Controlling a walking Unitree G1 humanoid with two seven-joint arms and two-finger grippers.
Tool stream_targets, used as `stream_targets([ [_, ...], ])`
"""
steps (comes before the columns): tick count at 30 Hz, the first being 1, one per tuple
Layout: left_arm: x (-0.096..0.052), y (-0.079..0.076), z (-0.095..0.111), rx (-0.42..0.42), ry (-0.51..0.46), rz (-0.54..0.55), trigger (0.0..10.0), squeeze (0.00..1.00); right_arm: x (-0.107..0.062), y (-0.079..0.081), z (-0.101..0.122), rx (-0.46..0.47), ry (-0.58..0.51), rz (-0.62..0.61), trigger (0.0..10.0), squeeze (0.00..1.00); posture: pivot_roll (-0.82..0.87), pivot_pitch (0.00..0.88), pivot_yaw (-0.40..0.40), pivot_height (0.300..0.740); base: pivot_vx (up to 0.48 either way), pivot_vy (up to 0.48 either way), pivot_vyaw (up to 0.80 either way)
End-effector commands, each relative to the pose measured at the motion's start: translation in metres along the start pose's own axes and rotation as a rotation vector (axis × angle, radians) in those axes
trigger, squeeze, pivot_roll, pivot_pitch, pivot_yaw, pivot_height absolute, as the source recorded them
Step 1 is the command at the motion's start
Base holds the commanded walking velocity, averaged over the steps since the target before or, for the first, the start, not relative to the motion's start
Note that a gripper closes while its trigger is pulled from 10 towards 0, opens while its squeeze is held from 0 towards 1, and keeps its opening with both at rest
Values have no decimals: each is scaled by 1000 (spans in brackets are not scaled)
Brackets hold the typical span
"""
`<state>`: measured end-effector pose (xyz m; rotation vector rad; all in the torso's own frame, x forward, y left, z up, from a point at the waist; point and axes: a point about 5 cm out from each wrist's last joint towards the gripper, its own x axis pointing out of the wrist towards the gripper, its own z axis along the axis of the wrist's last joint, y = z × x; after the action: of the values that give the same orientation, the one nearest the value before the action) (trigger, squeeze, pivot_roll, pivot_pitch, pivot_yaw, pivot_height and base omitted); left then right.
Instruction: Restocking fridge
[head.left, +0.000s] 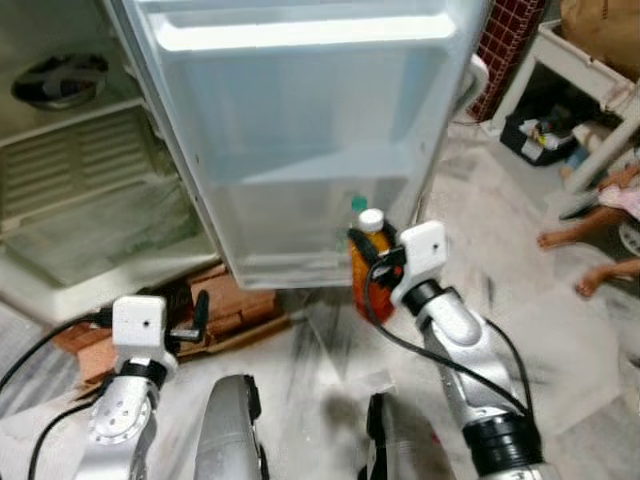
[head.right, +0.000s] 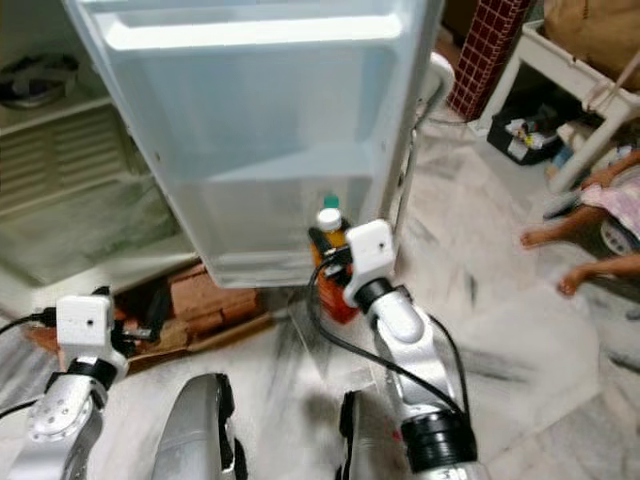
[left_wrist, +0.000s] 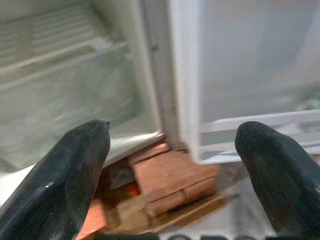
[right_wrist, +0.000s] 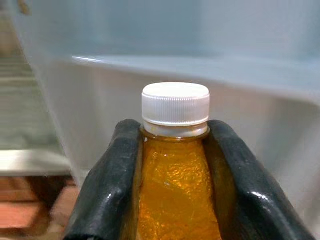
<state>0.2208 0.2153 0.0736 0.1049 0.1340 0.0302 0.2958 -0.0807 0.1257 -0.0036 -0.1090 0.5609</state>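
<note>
Juice bottle, white-capped, is sitting clamped at its neck in the right hand, just before the fridge door's lower shelf. It is needing an upright lift over the rail. The left hand is hanging wide open, empty.

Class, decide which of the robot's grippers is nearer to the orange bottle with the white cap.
Right. The right gripper is shut on the orange bottle, holding it by the fridge door's lower shelf. The left gripper hangs open, low by the bricks under the fridge.

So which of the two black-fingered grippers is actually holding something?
The right gripper: it clamps the white-capped orange bottle at the neck. The left gripper hangs open.
</note>
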Motion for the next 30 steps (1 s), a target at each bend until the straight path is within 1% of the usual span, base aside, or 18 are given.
stream_targets([
  [1,1,-6,1,-3,-2,-16,10000,0,-5,-4,3,-20,-17,1,10000,0,17,137,20,588,281,0,769],
  [9,2,-7,-1,4,10,-23,10000,0,-4,-4,3,-18,-13,12,10000,0,15,131,22,588,282,0,720],
  [13,3,-7,-1,6,12,-27,10000,0,-3,-4,3,-8,-15,23,10000,0,16,130,22,588,277,0,505],
  [18,4,-7,-1,7,13,-28,10000,0,-5,3,4,2,-25,77,10000,0,15,127,21,588,262,0,500],
  [24,4,-8,-2,5,14,-32,10000,0,-6,5,3,0,-24,85,10000,0,14,127,20,588,255,0,596],
  [30,4,-8,-2,3,14,-33,10000,0,-5,3,2,-2,-15,75,10000,0,15,127,18,588,0,0,0],
])
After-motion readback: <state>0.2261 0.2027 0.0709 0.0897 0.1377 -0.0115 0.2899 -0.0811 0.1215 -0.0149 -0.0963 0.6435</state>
